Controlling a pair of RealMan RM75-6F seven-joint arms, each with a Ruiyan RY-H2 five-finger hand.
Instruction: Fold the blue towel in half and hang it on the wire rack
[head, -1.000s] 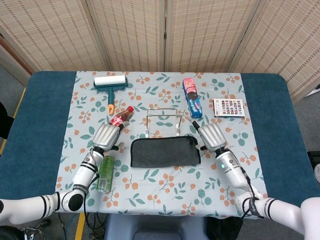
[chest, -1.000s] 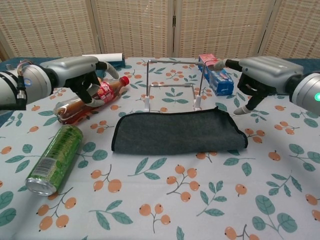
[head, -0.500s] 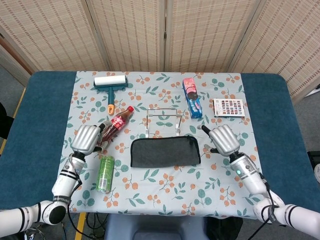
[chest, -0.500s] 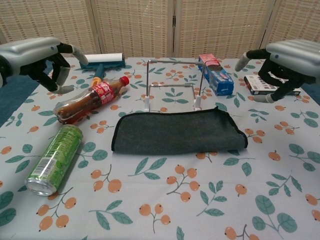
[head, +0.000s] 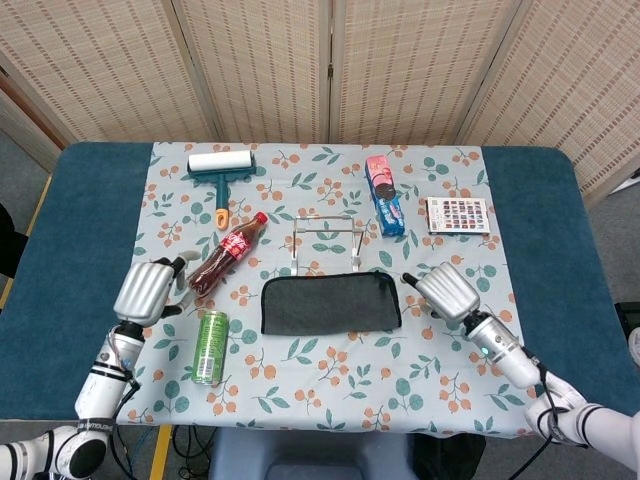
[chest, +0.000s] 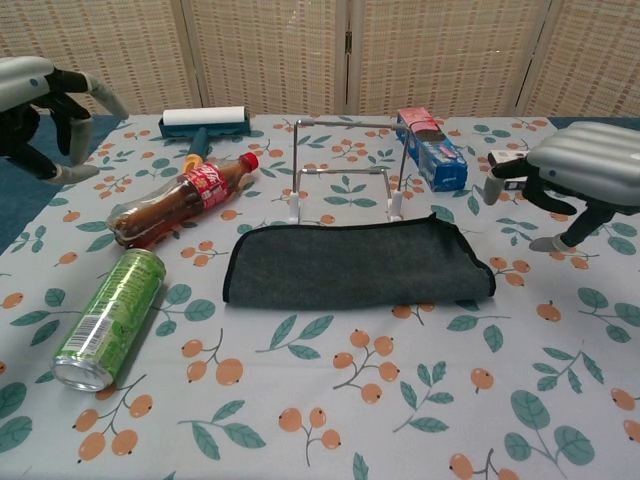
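**Towel folded, not yet on the rack**

From the head view, the towel (head: 331, 303) lies doubled flat on the table, just in front of the wire rack (head: 326, 243), long edge toward it, which suits a straight lift over the bar. My left hand (head: 148, 292) hangs beside the bottle (head: 226, 252) and above the can (head: 210, 346), holding nothing. My right hand (head: 449, 293) hovers just off the towel's right end, also empty.

From the chest view, the fold looks done. My right hand (chest: 581, 172) has fingers apart, curled downward, clear of the cloth. My left hand (chest: 40, 106) is spread loosely, well apart from the towel (chest: 357, 264). The hanging is what's left, I judge.
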